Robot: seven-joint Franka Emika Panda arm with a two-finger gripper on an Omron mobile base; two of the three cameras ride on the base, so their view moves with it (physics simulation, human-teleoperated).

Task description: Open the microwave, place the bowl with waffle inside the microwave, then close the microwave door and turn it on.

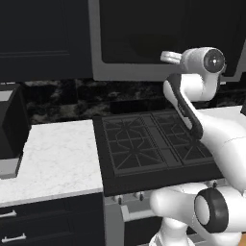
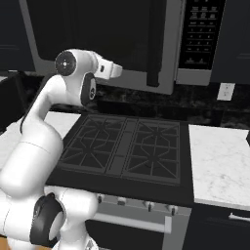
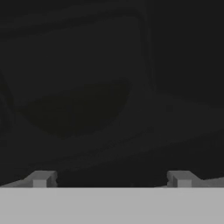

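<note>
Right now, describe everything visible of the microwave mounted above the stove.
The wide grey-framed microwave hangs above the black gas cooktop, between dark cabinets. Its dark glass door is shut, with a dark vertical bar handle at the door's right edge. Right of the handle is a black keypad panel with faint buttons. Through the glass the hand view faintly shows a round turntable. Nothing touches it; the open gripper faces the door.

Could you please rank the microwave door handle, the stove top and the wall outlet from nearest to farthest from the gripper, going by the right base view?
1. microwave door handle, just right of the gripper.
2. stove top, below it.
3. wall outlet, far right on the wall.
</note>
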